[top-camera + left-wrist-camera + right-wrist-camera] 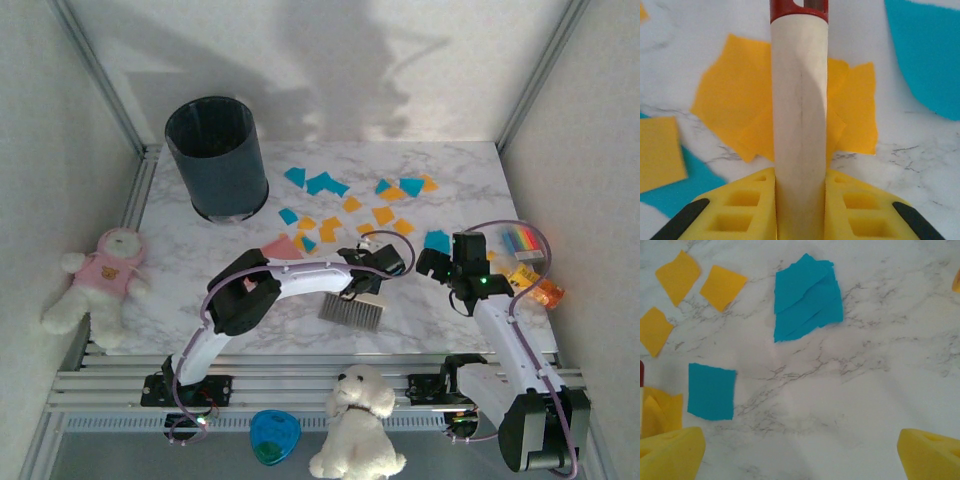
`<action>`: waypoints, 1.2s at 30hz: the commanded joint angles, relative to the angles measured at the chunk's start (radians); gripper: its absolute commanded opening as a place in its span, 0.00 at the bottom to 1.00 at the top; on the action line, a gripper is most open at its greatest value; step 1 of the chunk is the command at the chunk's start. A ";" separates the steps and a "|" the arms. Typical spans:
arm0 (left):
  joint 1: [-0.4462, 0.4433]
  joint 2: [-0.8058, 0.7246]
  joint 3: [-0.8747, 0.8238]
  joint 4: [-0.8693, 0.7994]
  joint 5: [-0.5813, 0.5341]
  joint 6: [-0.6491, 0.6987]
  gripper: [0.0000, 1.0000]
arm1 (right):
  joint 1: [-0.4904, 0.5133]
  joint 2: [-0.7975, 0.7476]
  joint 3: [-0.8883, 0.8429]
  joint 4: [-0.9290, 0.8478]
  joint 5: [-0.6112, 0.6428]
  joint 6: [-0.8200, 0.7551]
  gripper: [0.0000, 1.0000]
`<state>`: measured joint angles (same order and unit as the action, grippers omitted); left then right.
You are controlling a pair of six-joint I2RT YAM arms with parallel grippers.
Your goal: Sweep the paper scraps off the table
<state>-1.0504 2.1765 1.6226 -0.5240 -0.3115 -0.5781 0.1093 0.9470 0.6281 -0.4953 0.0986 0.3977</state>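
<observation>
Firmly, my left claw (pixel 800 200) clamps the cream wooden brush handle (pixel 800 100); orange-yellow and teal paper scraps (pixel 732 105) lie beneath that handle on the white marble table (pixel 920 150). Right of the handle, my right claw (pixel 800 454) gapes wide, empty.

Two matching robot arms. The left arm (pixel 300 278) and right arm (pixel 503 340) have glossy white links, bulky black joints and black bases, with thin lilac cables (pixel 208 300) looping alongside. A small green light (pixel 483 283) glows on the right arm's wrist. The left gripper (pixel 800 215) and right gripper (pixel 800 455) have bright yellow fingers (pixel 747 210); the left's show rectangular pockets and black outer edges.
</observation>
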 commanded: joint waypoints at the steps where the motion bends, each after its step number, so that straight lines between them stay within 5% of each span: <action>1: -0.005 -0.123 -0.026 0.049 -0.113 0.138 0.17 | 0.001 0.022 0.049 -0.018 -0.062 0.021 0.99; 9: 0.043 -0.260 -0.189 0.285 -0.004 0.455 0.16 | -0.034 0.074 0.127 -0.015 -0.255 0.021 0.99; 20: 0.213 -0.458 -0.428 0.579 0.435 0.655 0.18 | -0.056 0.075 0.150 0.111 -0.591 0.043 0.99; 26: 0.213 -0.523 -0.504 0.658 0.527 0.763 0.20 | -0.054 0.081 0.091 0.368 -0.807 0.172 0.93; 36: 0.205 -0.552 -0.511 0.677 0.581 0.777 0.20 | 0.013 0.116 0.096 0.479 -0.838 0.225 0.81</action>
<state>-0.8364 1.6665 1.1122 0.1032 0.2287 0.1741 0.1009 1.0527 0.7250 -0.0719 -0.7036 0.6010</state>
